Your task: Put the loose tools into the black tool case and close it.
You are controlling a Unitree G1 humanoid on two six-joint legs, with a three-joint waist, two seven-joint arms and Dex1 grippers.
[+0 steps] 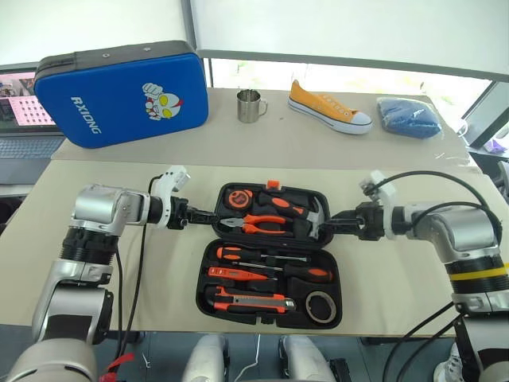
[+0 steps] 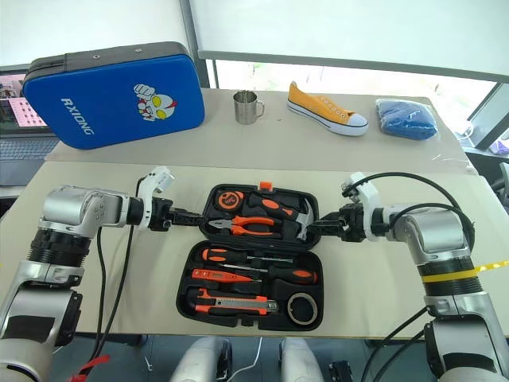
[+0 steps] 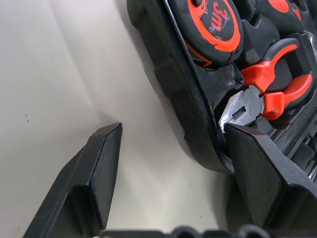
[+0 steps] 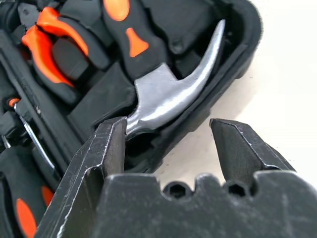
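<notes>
The black tool case (image 1: pixel 208 263) lies open on the table, both halves flat. In its near half rest two screwdrivers (image 1: pixel 229 254) (image 1: pixel 310 273), a slim orange tool (image 1: pixel 238 274), a utility knife (image 1: pixel 250 301) and a dark tape roll (image 1: pixel 321 306). The far half holds pliers (image 1: pixel 258 225), a hammer (image 4: pixel 168 94) and a tape measure (image 3: pixel 213 25). My left gripper (image 1: pixel 208 216) (image 3: pixel 171 134) is open, straddling the far half's left wall (image 3: pixel 173 84). My right gripper (image 1: pixel 332 224) (image 4: pixel 168 126) is open astride the right wall (image 4: pixel 233 54), one finger by the hammer head.
At the back of the table stand a large blue cartoon-printed case (image 1: pixel 119 91), a metal mug (image 1: pixel 250 106), a yellow shoe (image 1: pixel 328 107) and a folded blue cloth (image 1: pixel 408 116). A laptop (image 1: pixel 24 111) sits at the far left. Bare tabletop flanks the tool case.
</notes>
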